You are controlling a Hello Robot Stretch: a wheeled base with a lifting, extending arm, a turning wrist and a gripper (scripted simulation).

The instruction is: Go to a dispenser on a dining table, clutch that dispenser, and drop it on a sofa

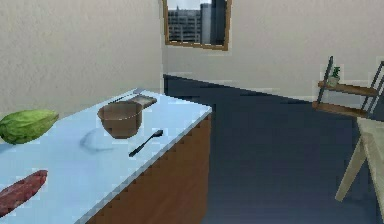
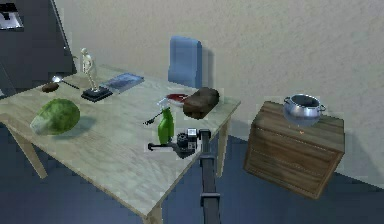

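Arm side view: the gripper (image 2: 160, 147) sits at the end of the dark arm (image 2: 207, 185), just inside the edge of the dining table (image 2: 100, 155) that the arm crosses. The green dispenser (image 2: 163, 125) stands on the tabletop right at the gripper's far end. I cannot tell whether the fingers have hold of it, or of anything, nor how they are set.

Beyond the dispenser, toward the far right corner, lie a dark loaf (image 2: 201, 100) and a plate (image 2: 170, 98) with something red on it. A blue chair (image 2: 187, 60) stands behind that edge. A green lettuce (image 2: 55, 117) lies toward the left end, and a small white statue (image 2: 91, 75) stands by the far edge. Off the table's right end, a pot (image 2: 303, 107) rests on a wooden cabinet (image 2: 295, 150).

In the forward view, a brown bowl (image 1: 118, 120) and a dark spoon (image 1: 146, 143) sit on a pale blue counter (image 1: 185, 112).
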